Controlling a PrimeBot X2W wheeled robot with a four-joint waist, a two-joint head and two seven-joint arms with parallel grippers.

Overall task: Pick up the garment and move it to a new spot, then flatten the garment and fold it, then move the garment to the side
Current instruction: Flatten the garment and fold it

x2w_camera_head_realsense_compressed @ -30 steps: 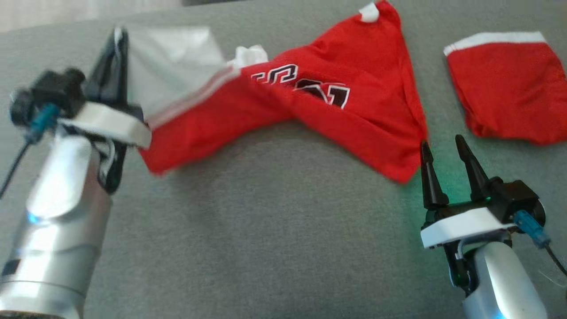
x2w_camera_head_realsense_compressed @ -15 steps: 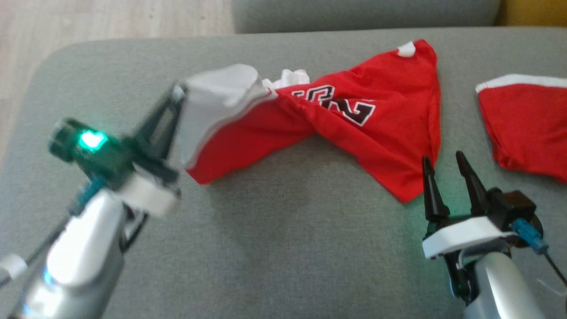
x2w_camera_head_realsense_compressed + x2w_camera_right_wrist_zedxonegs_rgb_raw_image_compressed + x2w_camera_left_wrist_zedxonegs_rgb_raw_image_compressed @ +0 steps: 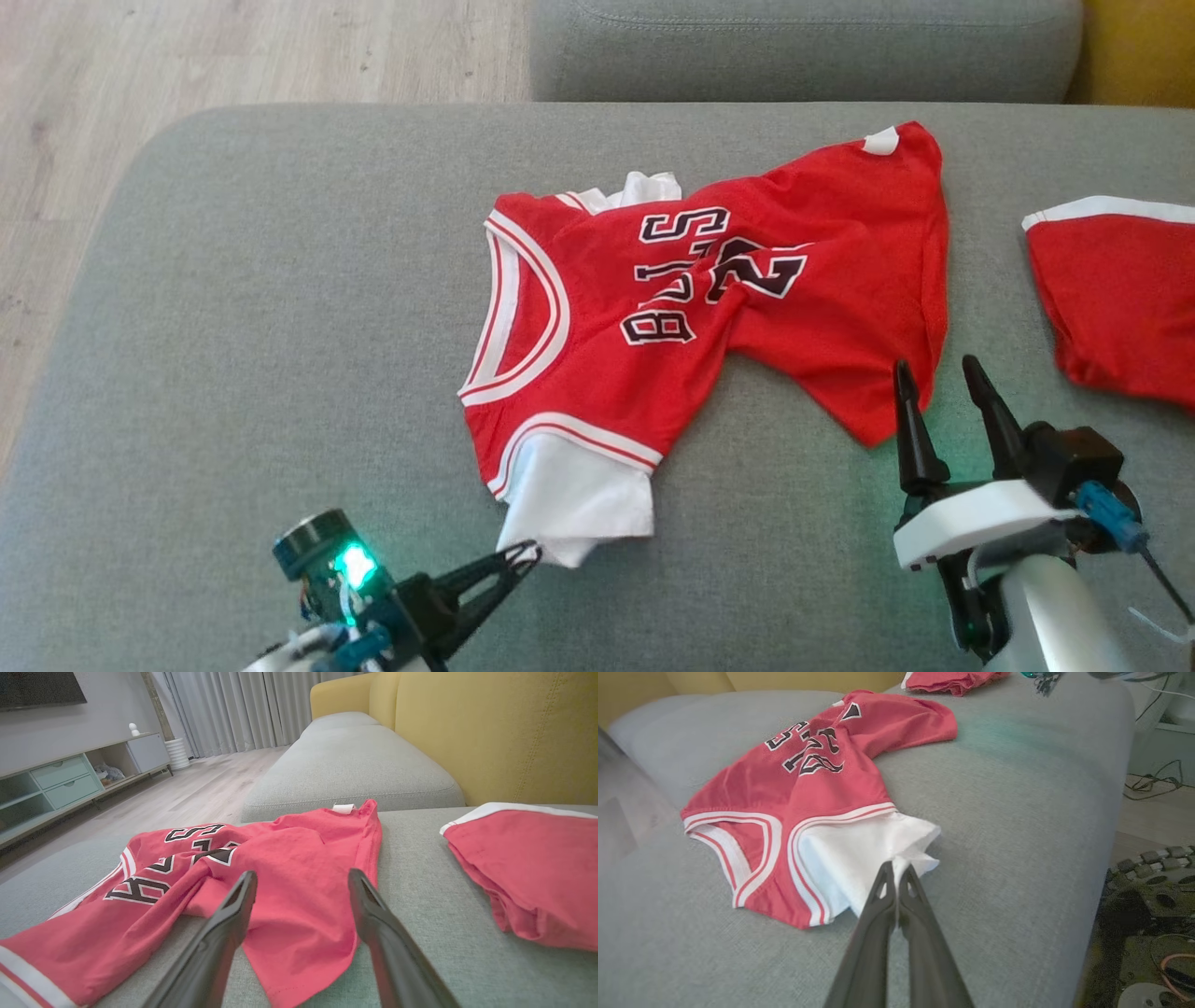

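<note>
Jersey: the red jersey (image 3: 709,299) lies rumpled on the grey cushion (image 3: 280,373), about midway across it and somewhat toward the back edge; black lettering faces up, twisted by a fold across the middle.
Sleeve: a white sleeve (image 3: 574,499) sticks out of the armhole toward the front edge; its corner is the part being held.
Left gripper: the left gripper (image 3: 896,877) has its fingers pressed together on that sleeve corner, low over the cushion near the front edge. Judged purpose: hauling the cloth by one corner to draw it out flat toward the front.
Right gripper: the right gripper (image 3: 301,891) has its fingers spread wide and holds nothing; its tips stand just beside the hem corner nearest it. Judged purpose: waiting to pin or take that corner so the jersey can be stretched between two points.
Stage: likely flattening; the body is creased and the far shoulder is bunched, so folding looks premature.
Risk: a pull on the sleeve alone may drag the inner white layer out rather than spread the red body.
Shorts: red shorts (image 3: 1120,289) with a white band lie near the right edge of the cushion, well apart from the jersey.
Surface: grey woven upholstery, soft, likely to grip thin fabric.
Room: a second grey cushion (image 3: 350,765) behind, a yellow backrest (image 3: 490,732), wood floor (image 3: 187,56), a pale cabinet (image 3: 70,779) and curtains (image 3: 233,709) beyond.
</note>
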